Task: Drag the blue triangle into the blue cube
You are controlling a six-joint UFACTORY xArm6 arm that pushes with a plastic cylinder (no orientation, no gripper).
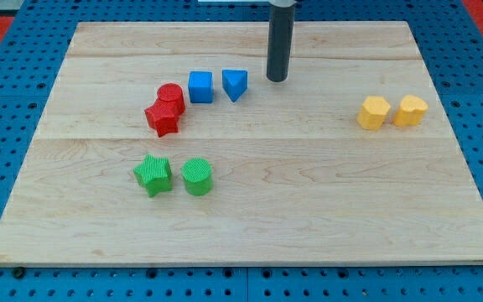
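Note:
The blue triangle [235, 84] lies on the wooden board [250, 210] left of centre near the view's top. The blue cube [200, 86] sits just to its left with a small gap between them. My tip [277, 79] is at the end of the dark rod, to the right of the blue triangle and a short way apart from it, not touching it.
A red cylinder [171, 96] and a red star [163, 118] sit left of the blue cube. A green star [153, 174] and a green cylinder [198, 177] lie lower left. Two yellow blocks [375, 111] [410, 110] sit at the right.

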